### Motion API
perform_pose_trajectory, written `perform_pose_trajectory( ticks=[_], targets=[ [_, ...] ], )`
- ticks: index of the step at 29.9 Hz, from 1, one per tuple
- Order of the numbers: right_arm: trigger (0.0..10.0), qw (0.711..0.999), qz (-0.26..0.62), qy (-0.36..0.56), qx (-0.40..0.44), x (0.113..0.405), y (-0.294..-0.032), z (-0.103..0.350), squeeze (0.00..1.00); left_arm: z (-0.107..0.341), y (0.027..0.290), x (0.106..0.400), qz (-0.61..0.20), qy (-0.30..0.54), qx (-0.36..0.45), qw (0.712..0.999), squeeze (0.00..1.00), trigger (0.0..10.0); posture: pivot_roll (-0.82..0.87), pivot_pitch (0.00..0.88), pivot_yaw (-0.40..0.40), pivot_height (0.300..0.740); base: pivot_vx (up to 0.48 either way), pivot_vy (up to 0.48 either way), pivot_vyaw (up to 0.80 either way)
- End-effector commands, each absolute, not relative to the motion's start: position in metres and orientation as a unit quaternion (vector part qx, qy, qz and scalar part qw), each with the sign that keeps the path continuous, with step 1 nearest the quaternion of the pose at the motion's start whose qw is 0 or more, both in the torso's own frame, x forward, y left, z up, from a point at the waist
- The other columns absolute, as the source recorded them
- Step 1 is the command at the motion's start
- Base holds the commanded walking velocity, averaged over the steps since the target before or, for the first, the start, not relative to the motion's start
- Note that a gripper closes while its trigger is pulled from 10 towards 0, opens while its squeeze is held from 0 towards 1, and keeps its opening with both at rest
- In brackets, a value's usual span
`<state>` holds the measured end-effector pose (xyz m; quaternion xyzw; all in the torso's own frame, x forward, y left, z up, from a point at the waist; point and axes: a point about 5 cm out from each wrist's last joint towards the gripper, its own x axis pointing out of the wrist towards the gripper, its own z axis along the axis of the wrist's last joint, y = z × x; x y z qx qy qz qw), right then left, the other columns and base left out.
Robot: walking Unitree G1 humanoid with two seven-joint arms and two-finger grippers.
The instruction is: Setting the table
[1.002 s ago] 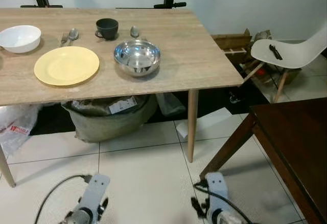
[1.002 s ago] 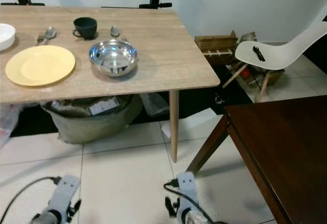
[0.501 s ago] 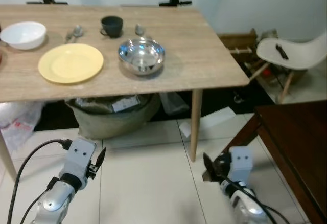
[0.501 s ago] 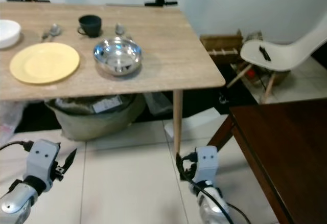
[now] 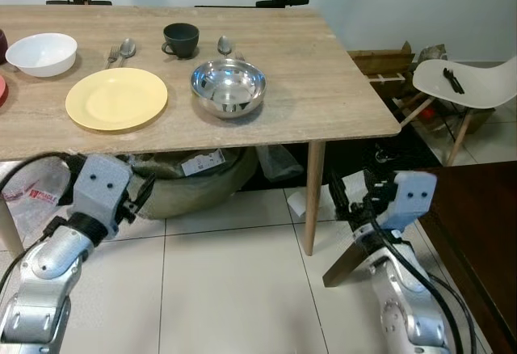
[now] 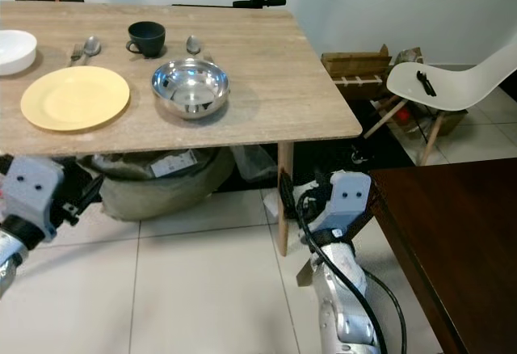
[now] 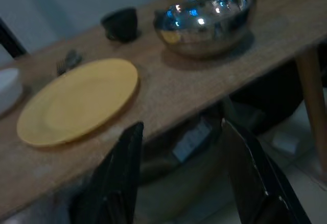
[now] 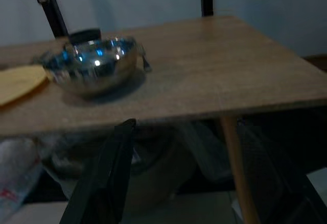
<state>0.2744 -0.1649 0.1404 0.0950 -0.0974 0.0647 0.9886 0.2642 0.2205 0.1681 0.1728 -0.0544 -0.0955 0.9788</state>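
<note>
Two hands open | left hand (image 7: 181, 178) faces yellow plate (image 7: 76, 101) | fork (image 7: 65, 63), perhaps, blurred

1 yellow plate (image 5: 116, 98), 1 steel bowl (image 5: 228, 86), 1 white bowl (image 5: 41, 52), 1 dark cup (image 5: 180, 39), 2 spoons (image 5: 127, 48), 2 forks (image 5: 112, 53)

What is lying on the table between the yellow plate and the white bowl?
A fork and a spoon lie side by side on the table, behind the yellow plate and to the right of the white bowl, as the left eye view shows.
</note>
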Motion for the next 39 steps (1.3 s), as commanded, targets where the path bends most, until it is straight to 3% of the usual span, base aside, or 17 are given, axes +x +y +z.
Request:
perform_pose_trajectory(
  ticks=[1,9,39],
  targets=[
    [10.0,0.988,0.057,-0.097,0.107,0.273,-0.167,0.146,0.0,0.172,0.218,0.264,-0.088,-0.058,0.152,0.983,0.0,10.0,-0.06,0.0,0.015,0.74,0.0,0.0,0.0],
    [10.0,0.986,0.06,-0.125,0.089,0.284,-0.164,0.169,0.0,0.197,0.21,0.274,-0.079,-0.105,0.147,0.98,0.0,10.0,-0.06,0.0,0.017,0.74,0.0,0.0,0.0],
    [10.0,0.989,0.044,-0.102,0.1,0.289,-0.165,0.166,0.0,0.209,0.205,0.282,-0.087,-0.113,0.167,0.976,0.0,10.0,-0.05,0.0,0.031,0.74,0.477,0.0,0.0]
  ],
)
